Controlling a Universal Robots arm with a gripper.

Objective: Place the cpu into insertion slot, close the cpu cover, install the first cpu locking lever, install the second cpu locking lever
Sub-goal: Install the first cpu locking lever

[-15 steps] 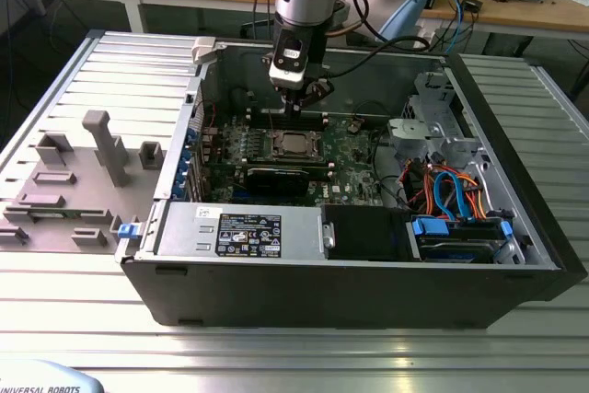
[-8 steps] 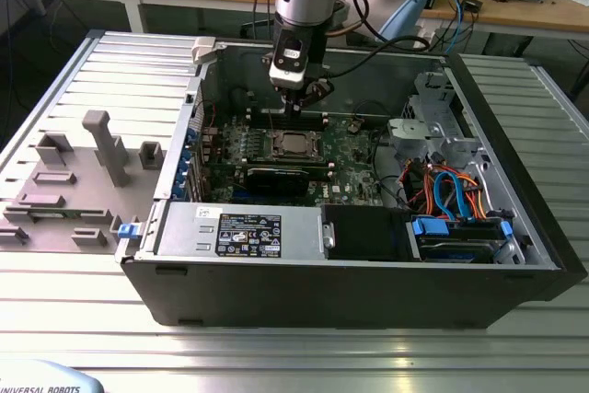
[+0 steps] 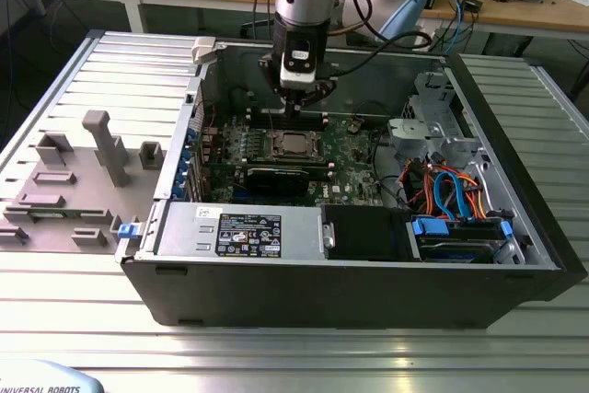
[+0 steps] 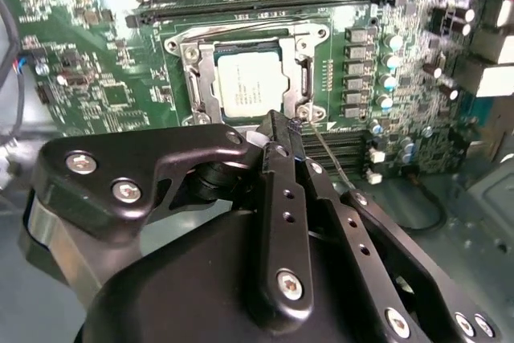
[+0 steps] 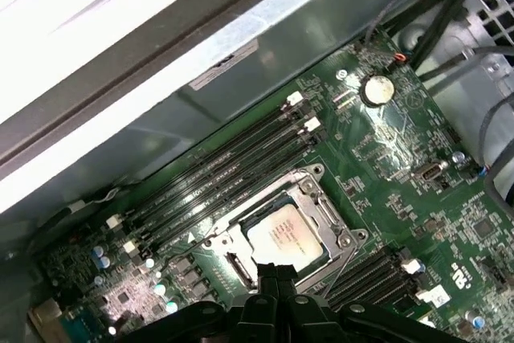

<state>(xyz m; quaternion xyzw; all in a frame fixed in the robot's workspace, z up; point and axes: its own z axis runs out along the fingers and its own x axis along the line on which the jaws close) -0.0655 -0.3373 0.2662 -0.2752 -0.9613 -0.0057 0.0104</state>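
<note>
Silver-rimmed insertion slot (image 4: 186, 54) filled: cpu cover (image 4: 205, 78) down flat over it, grey cpu (image 4: 249, 86) showing through the window (looks placed and closed). Tightly pinched gripper (image 4: 286, 122), nothing seen in its grip, tips poised at the cover's edge, just beside the cpu's corner. Thin wire lever (image 4: 325, 150) running off alongside in the second wrist view; latched or not, cannot tell, so both lever steps judged unfinished.
</note>
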